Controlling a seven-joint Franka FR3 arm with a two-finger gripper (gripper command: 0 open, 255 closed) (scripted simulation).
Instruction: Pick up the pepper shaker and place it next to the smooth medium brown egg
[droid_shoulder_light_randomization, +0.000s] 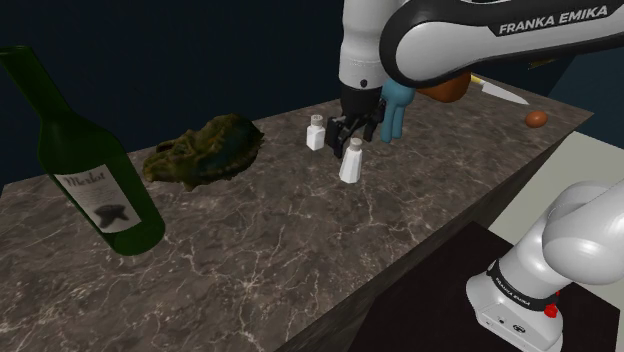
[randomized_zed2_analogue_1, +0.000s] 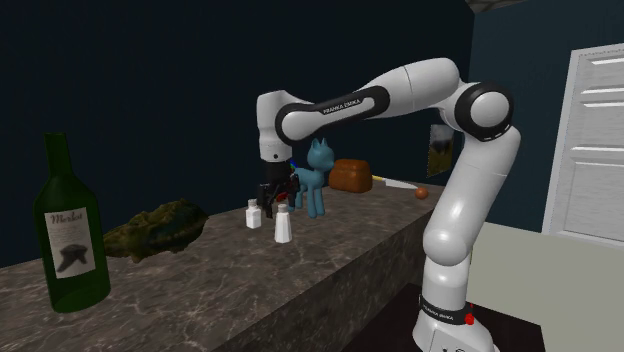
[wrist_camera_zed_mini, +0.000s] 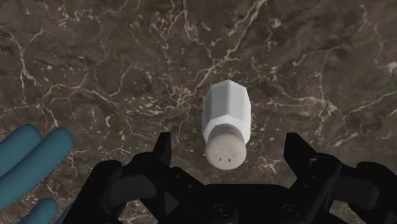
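**A:** Where is the pepper shaker (droid_shoulder_light_randomization: 351, 161) standing?

**B:** Upright on the dark marbled bench (droid_shoulder_light_randomization: 260, 240). It has a white body and a pale cap with holes. In the shoulder view it sits just right of, and nearer than, a second white shaker (droid_shoulder_light_randomization: 316, 131).

**A:** And the jaws?

**B:** Released. They hang straight over the cap, one finger out to each side, and neither touches it.

**A:** What's close by?

**B:** A blue animal figurine (droid_shoulder_light_randomization: 398, 105) stands just behind the arm, on the far side of the shaker.

**A:** The egg (droid_shoulder_light_randomization: 537, 118)?

**B:** It's brown, lying at the bench's far right end in the shoulder view, well apart from the shaker.

**A:** And to the left?

**B:** There's a lumpy dark green heap (droid_shoulder_light_randomization: 205, 150), then a green wine bottle (droid_shoulder_light_randomization: 95, 170) nearest the camera.
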